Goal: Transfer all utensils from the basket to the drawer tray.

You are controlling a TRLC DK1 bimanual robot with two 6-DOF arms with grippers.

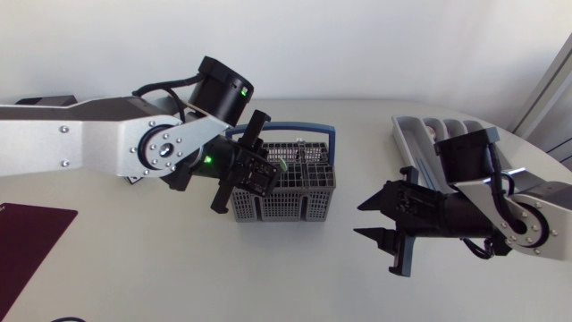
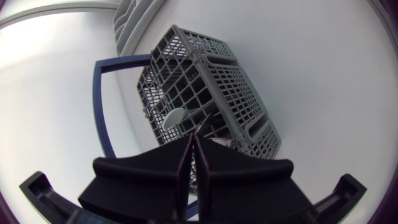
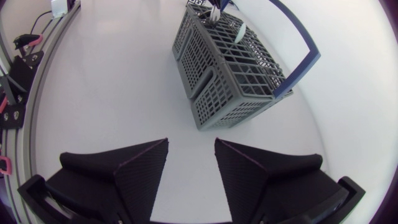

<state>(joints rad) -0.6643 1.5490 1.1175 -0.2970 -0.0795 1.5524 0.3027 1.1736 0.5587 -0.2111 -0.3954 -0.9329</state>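
The grey utensil basket stands mid-worktop, its blue handle folded back toward the far side. Its compartments hold utensils; the left wrist view shows a pale spoon lying in one of them. The left pincer hangs over the basket's left part, fingers pressed together to a thin slit, tips right above the grid of the basket. A thin dark sliver shows at those tips; I cannot tell whether it is gripped. The grey drawer tray lies right of the basket, at the far right of the worktop. Between basket and tray, nearer the front, the right pincer sits with fingers apart, holding nothing, pointed at the basket. A dark red mat lies at the front left.
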